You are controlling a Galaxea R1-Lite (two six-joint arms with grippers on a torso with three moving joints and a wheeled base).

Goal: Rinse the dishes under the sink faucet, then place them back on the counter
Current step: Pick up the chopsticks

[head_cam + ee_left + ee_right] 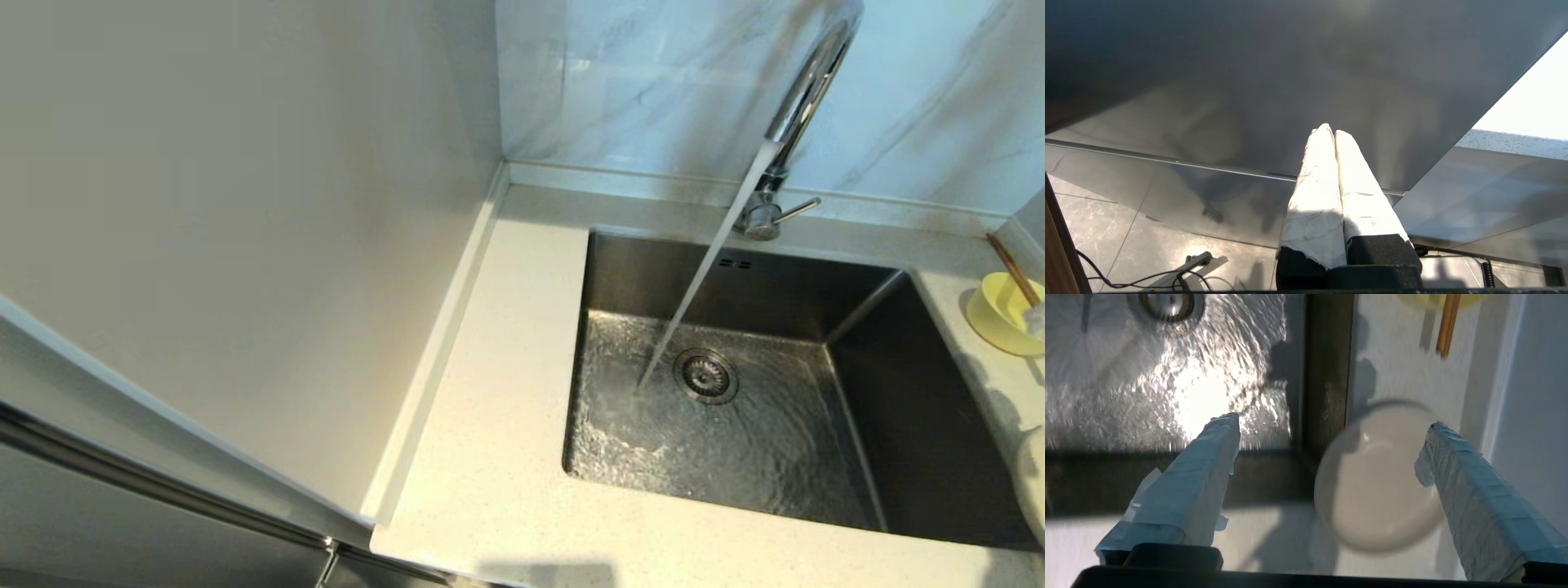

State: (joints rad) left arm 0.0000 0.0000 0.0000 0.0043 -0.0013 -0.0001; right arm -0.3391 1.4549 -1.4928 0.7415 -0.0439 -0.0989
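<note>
Right gripper (1331, 428) is hovering, fingers apart, over the white round plate (1378, 486).
It is needing one finger under the rim.

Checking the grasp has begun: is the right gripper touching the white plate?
Apart. The right wrist view shows the right gripper open above the plate.

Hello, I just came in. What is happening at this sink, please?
Water runs from the faucet into the sink, which holds no dishes at this moment. The right tool is open above the white plate, which lies on the counter beside the basin, and holds nothing yet. The yellow bowl with the chopsticks in it stands further along on that side. The left tool is shut and parked low, off the counter.
</note>
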